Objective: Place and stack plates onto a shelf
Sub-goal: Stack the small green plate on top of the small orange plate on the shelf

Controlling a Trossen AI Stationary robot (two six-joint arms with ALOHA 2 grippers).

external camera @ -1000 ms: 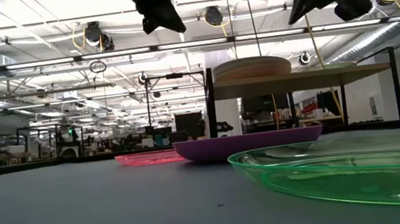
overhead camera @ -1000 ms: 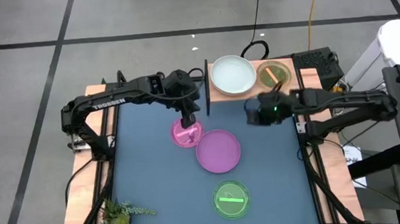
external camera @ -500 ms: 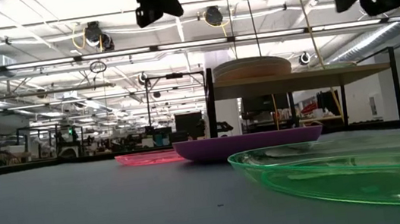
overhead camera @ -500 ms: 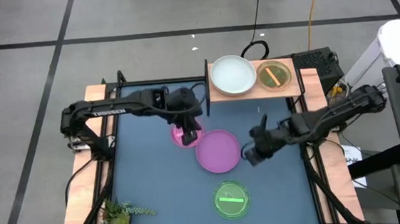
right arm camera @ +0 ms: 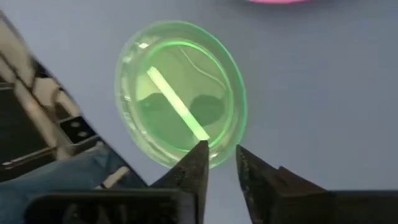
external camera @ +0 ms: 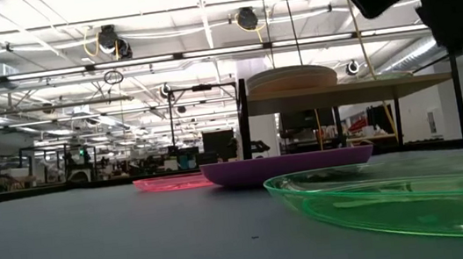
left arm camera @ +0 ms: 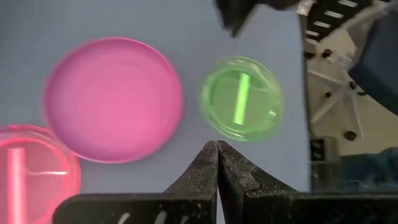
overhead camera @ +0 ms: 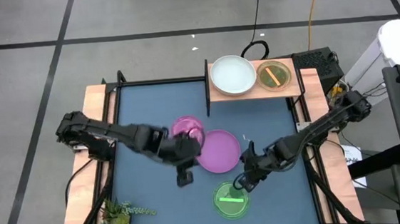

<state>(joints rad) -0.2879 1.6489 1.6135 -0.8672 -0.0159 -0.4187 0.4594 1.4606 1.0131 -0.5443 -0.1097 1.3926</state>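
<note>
The high view shows the shelf (overhead camera: 254, 86) at the bench's (overhead camera: 142, 109) 12 o'clock edge, carrying a white-blue plate (overhead camera: 232, 74) and an orange-barred plate (overhead camera: 274, 74); neither wrist view shows it. The left end effector (overhead camera: 184, 176), fingers pressed together, hovers at 8 o'clock of the purple plate (overhead camera: 218, 150). The right end effector (overhead camera: 241, 184), fingers narrowly spread, hovers at the green plate's (overhead camera: 232, 199) 1 o'clock rim. The pink plate (overhead camera: 188, 128) lies beside the purple plate.

Around the purple plate (overhead camera: 218, 150), the pink dish (overhead camera: 187, 127) is touching its far-left rim, the green dish (overhead camera: 232, 199) is sitting near its front, and bare mat is lying open front-left.
</note>
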